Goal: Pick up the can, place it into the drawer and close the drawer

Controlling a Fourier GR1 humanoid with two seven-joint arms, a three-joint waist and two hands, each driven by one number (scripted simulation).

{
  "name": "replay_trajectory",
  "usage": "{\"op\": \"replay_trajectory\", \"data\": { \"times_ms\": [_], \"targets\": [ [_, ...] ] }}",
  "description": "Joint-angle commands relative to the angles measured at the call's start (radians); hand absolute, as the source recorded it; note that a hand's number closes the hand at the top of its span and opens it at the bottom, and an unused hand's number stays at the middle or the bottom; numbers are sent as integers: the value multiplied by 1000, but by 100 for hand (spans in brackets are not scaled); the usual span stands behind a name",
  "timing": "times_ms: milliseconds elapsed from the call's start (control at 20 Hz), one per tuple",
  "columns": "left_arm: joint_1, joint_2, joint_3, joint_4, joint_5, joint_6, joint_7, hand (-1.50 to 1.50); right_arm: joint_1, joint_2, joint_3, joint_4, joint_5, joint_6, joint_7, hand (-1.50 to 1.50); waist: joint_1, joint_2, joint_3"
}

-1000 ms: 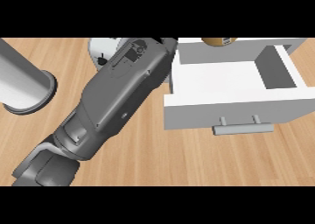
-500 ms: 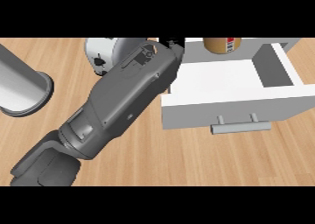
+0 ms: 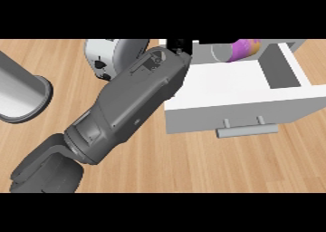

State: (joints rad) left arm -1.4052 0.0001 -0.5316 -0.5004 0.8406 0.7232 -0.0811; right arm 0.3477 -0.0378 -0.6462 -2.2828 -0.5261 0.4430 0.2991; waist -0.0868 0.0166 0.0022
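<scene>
I see the can (image 3: 238, 49) tilted over the drawer's (image 3: 259, 106) back end. My left hand (image 3: 178, 44) is just beside it; I can't tell its fingers' state.

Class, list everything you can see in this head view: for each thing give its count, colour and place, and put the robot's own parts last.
Can: one, purple and orange with a grey end, lying on its side at the back of the drawer.
Drawer: one, white, open, upper right, with a grey handle on its front.
Counter: one, light wood, under everything.
Cylinder: one, grey, at the left edge.
Rounded white and grey part: one, top centre, behind the forearm; what it is cannot be told.
Forearm: one, grey, running from lower left towards the drawer; its hand is mostly hidden.
</scene>
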Motion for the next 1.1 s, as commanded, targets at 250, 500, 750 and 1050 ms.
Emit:
{"op": "replay_trajectory", "data": {
  "times_ms": [250, 500, 750, 1050],
  "targets": [
    [31, 0, -59, 38, 79, 54, -76, -150, -22, 16, 36, -53, 23, -27, 38, -150, -14, 6, 0],
    [-29, 0, -58, 72, 110, 86, -53, -150, -1, 11, -4, -10, 9, 7, -1, -150, -16, 2, 0],
    [32, 0, -78, 59, 146, 58, -136, -150, -45, -3, 5, -44, 32, -18, 10, -150, -7, 6, 0],
    [10, 0, -61, 26, 183, 45, -161, -150, -107, -78, -6, -87, 246, 62, -139, -150, 10, 7, 0]
  ]
}}
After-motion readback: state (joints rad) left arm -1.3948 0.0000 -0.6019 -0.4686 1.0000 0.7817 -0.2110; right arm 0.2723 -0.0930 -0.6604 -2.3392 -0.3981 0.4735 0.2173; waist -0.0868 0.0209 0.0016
